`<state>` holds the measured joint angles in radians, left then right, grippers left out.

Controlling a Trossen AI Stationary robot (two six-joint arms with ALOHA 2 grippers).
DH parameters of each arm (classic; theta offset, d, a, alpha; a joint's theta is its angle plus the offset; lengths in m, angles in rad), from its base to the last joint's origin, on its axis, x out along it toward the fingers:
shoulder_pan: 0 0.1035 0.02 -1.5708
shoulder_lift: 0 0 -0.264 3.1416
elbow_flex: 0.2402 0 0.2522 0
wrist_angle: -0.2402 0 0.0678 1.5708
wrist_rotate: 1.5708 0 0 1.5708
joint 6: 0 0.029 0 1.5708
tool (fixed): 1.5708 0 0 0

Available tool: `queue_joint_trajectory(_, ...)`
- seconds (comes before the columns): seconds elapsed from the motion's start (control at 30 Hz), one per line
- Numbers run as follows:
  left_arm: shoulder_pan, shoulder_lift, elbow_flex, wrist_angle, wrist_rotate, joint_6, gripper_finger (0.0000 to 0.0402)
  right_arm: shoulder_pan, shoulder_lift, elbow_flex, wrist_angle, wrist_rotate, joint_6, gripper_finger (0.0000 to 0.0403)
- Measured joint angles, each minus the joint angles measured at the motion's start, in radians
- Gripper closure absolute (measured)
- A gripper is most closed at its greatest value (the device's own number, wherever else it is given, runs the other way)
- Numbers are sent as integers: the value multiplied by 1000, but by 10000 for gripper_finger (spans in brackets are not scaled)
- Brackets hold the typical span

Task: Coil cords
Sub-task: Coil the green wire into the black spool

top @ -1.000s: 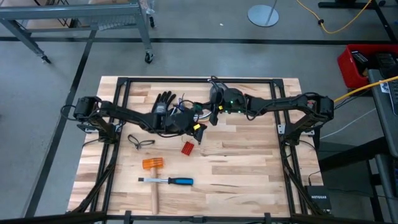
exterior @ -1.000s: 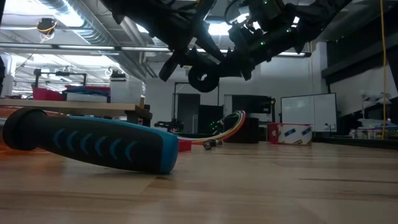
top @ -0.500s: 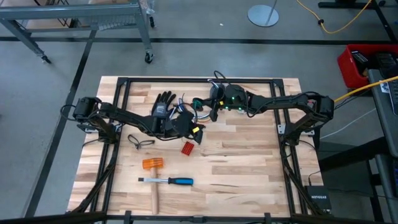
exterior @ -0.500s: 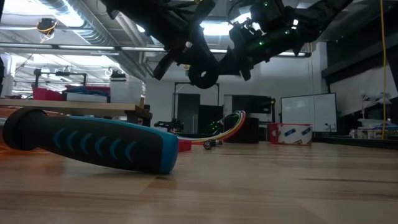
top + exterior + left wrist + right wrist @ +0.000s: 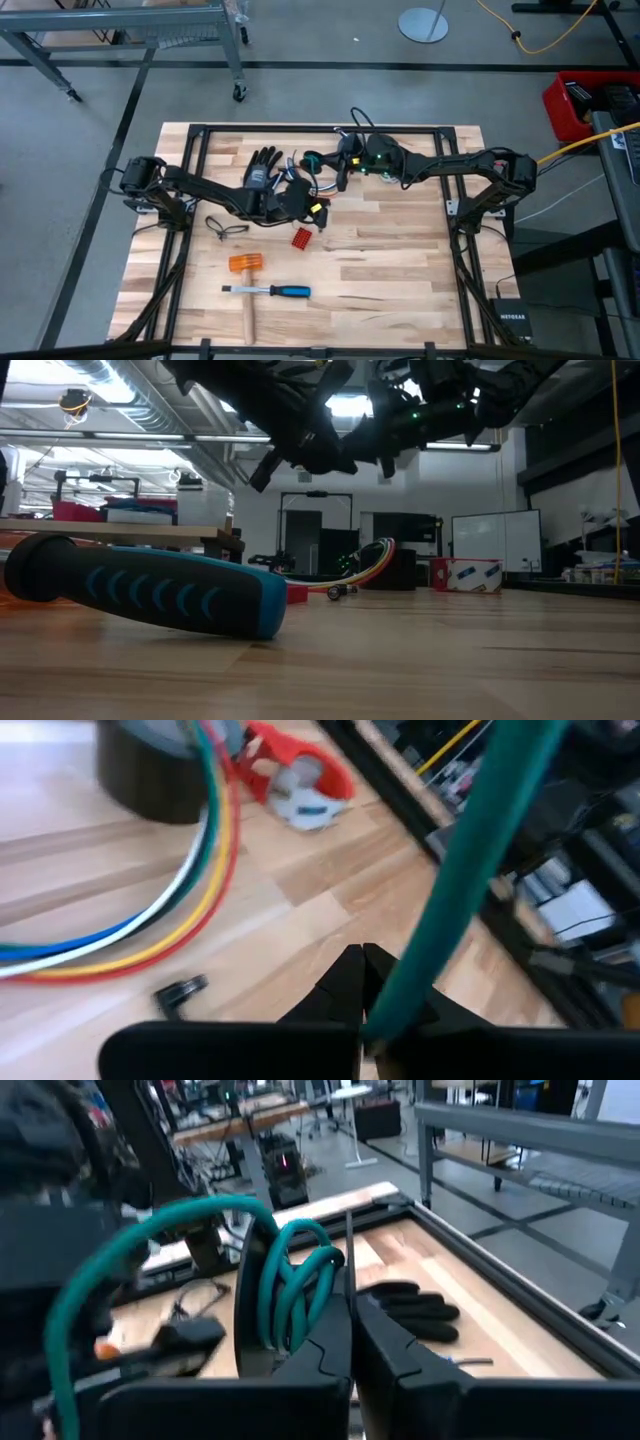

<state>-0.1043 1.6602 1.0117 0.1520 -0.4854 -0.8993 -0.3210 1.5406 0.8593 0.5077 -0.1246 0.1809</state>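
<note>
Looping through the air above the table's far middle, the green cord (image 5: 295,1280) is strung between both arms. That hold looks meant to keep the turns from springing open while another is laid on. I count about three loops, stacked side by side against the right gripper (image 5: 350,1320). Its fingers sit pressed together, though I cannot tell whether a strand is nipped between them. From the coil, one long arc of the cord runs over to the left gripper (image 5: 362,970), whose fingers are clamped on it near their tips, so this arm probably feeds and steers the free length.

Below on the wood lies a second lot of wire, a bundle of strands (image 5: 150,940). It has five colours: blue, white, green, yellow and red. It is untouched, curving past one grey tape roll (image 5: 150,770) and one red tape dispenser (image 5: 295,775). One black glove (image 5: 410,1305) rests flat just beyond the coil.
</note>
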Motion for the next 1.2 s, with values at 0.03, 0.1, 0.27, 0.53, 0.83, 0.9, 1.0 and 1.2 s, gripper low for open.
queue_joint_trajectory(0.03,0,6,0,23,0,5,401,0,0,0,11,0,5,402)
queue_joint_trajectory(0.1,0,14,0,41,0,10,401,0,0,0,29,0,12,402)
queue_joint_trajectory(0.27,0,38,0,89,3,16,401,0,0,0,59,0,28,402)
queue_joint_trajectory(0.53,-44,49,0,122,17,46,401,-26,0,1,56,0,2,402)
queue_joint_trajectory(0.83,-182,48,0,25,-212,59,401,-148,0,1,22,-198,33,402)
queue_joint_trajectory(0.9,-216,48,0,-21,-349,36,401,-170,0,1,21,-255,43,402)
queue_joint_trajectory(1.0,-263,48,0,-82,-509,3,401,-201,0,1,21,-315,51,402)
queue_joint_trajectory(1.2,-346,48,0,-100,-634,-55,401,-245,0,1,15,-341,51,402)
